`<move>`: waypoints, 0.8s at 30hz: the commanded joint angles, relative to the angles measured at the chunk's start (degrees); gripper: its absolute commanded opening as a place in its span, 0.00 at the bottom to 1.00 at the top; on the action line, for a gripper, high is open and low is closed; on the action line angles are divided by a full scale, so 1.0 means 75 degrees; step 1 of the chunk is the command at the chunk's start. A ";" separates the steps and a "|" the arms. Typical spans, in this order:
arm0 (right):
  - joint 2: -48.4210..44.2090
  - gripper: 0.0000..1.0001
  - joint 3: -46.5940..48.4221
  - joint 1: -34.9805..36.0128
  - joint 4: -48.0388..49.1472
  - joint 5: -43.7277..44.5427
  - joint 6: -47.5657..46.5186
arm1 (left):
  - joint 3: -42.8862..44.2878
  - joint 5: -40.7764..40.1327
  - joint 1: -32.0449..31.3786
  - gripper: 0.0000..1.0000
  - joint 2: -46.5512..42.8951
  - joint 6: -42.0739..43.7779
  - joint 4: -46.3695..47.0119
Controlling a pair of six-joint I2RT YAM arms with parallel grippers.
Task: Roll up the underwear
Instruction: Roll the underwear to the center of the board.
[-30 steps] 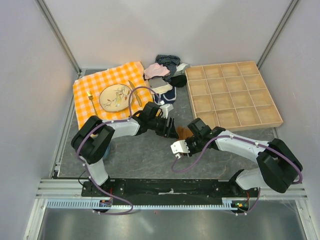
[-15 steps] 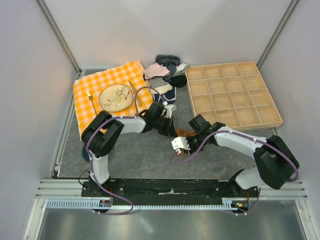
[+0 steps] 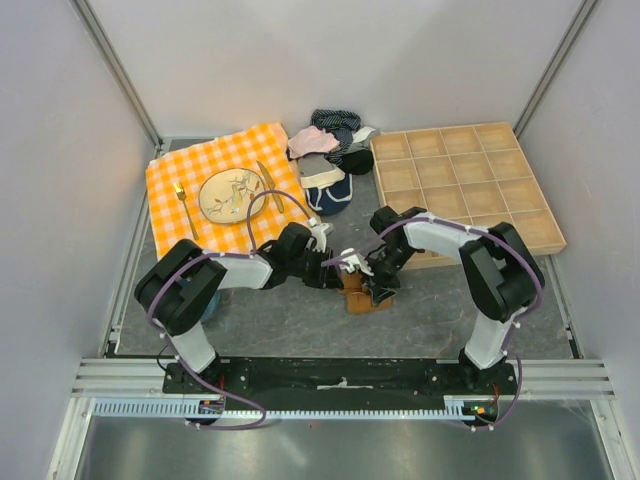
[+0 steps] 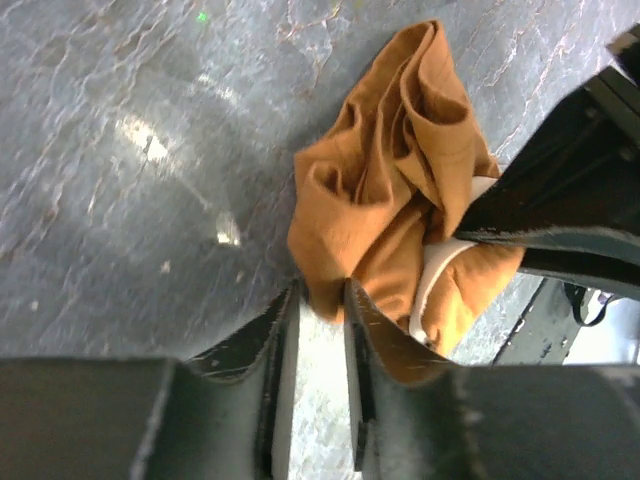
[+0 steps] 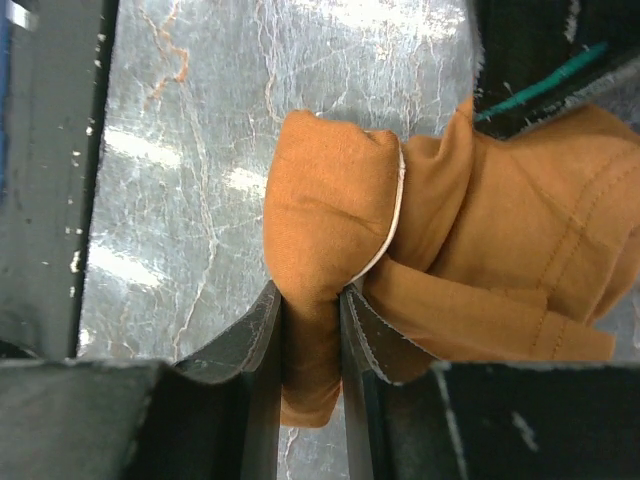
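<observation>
Left tool [image 4: 320,300], right tool [image 5: 308,300]: both tight on the underwear [image 4: 390,190] (grey marbled tabletop [image 4: 130,200]).

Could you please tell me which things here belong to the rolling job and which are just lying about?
Job: underwear, left gripper, right gripper, both pinching it.
Lying about: checked cloth, plate, fork, knife, clothes pile, wooden compartment tray.

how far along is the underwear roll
Early. Done: the underwear lies on the grey table, apart from the clothes pile. In hand: the left end effector pinches its edge, and the right end effector clamps a fold. Left: it is crumpled with no roll formed, so the rolling itself remains.
</observation>
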 commanded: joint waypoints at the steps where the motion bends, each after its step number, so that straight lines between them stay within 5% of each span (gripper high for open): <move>1: 0.1058 0.17 0.0577 -0.0143 -0.1612 -0.0546 -0.0469 | -0.0422 -0.0725 0.0021 0.38 -0.0820 -0.0420 0.0538; 6: 0.1540 0.17 0.0952 -0.0167 -0.2035 -0.0639 -0.0587 | -0.1463 -0.1686 0.0021 0.48 -0.2296 -0.0104 0.1449; 13: 0.2196 0.18 0.1303 -0.0237 -0.2515 -0.0756 -0.0739 | -0.3749 -0.1335 -0.0505 0.52 -0.4230 0.1825 0.4158; 19: 0.2466 0.19 0.1492 -0.0319 -0.2633 -0.0792 -0.0728 | -0.4337 -0.1803 -0.2810 0.54 -0.4689 0.4905 0.4722; 24: 0.2513 0.19 0.1468 -0.0354 -0.2610 -0.0757 -0.0727 | -0.3577 -0.2108 -0.3646 0.59 -0.3894 0.6516 0.3939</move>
